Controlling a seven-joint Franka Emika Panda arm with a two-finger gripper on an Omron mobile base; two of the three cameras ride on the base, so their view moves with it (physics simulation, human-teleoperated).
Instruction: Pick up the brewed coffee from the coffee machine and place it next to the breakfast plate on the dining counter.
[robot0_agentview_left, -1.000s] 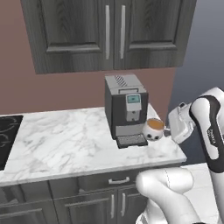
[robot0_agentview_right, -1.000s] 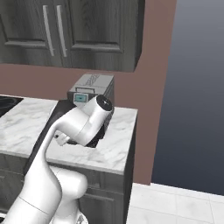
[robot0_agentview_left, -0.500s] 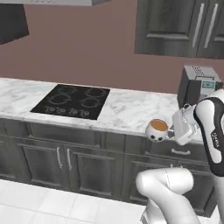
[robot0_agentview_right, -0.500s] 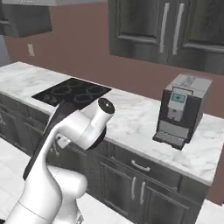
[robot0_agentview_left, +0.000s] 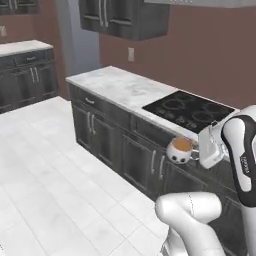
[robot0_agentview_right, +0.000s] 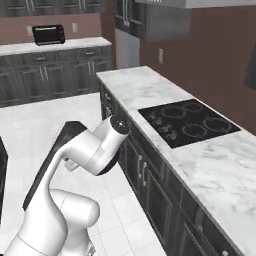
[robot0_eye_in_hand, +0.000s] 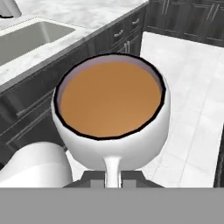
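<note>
In the left base view, beside the front edge of a marble wall counter (robot0_agentview_left: 120, 87) with dark cabinets below, the brewed coffee (robot0_agentview_left: 179, 149) hangs in the air, upright, with the brown liquid visible at its top. The gripper (robot0_agentview_left: 196, 152) holds it from the right side, at the handle, and the white hand behind it is turned sideways. The forearm goes up at the right edge of the picture and bends down again to the hand, while the lower arm link lies across the bottom. A black cooktop (robot0_agentview_left: 189, 110) is set in the counter just behind the mug. The floor (robot0_agentview_left: 45, 170) is of white tiles.

In the right base view, the arm is folded: from the base at the lower left it rises, and the elbow joint (robot0_agentview_right: 116, 126) points toward the cabinets. The same cooktop (robot0_agentview_right: 187, 121) lies in the counter on the right. A black toaster (robot0_agentview_right: 48, 34) stands far away on another counter at the back.

In the hand view, the mug (robot0_eye_in_hand: 111, 113) is very near, its handle (robot0_eye_in_hand: 112, 171) clamped between the two dark fingertips (robot0_eye_in_hand: 93, 178). Behind it, at the upper left, is the dining counter (robot0_eye_in_hand: 92, 15) with its inset sink (robot0_eye_in_hand: 28, 36).
</note>
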